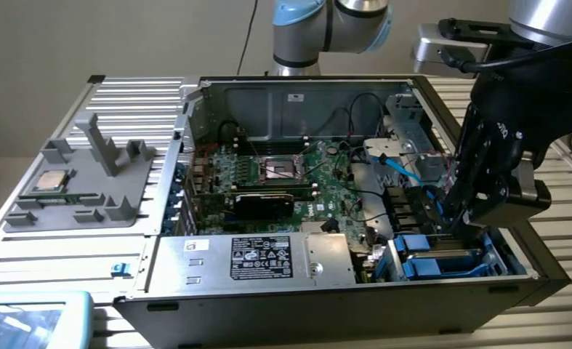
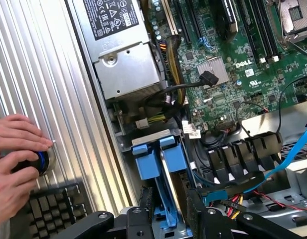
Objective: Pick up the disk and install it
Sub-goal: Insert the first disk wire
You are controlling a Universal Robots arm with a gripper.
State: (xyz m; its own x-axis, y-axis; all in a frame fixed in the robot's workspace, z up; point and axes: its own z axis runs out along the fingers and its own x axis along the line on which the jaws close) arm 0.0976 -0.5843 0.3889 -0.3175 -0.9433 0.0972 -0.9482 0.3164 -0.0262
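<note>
The gripper (image 2: 169,211) is closed on the disk (image 2: 166,172): its two dark pads (image 2: 146,211) press the blue carrier from both sides, as far as the wrist view lets me judge. The disk stands on its edge directly between the jaws, at the top of the drive bay (image 1: 504,265) of the open computer case (image 1: 266,109). I judge the disk to be stiff and rather heavy for its size, with smooth metal faces that can slip. It is also fragile, because a knock or a fall may damage it. The plastic carrier is lighter and bends a little, so the good place to hold is across the two flat sides near the middle, not on the thin blue tabs. The case contains much. Just beside the gripper lies the silver power supply (image 1: 256,258), beyond it the green motherboard (image 2: 233,64), and a blue cable (image 2: 293,149) runs near the bay. Well apart from the gripper, outside the case, a grey tray (image 1: 73,211) holds a small square chip (image 1: 51,180).
</note>
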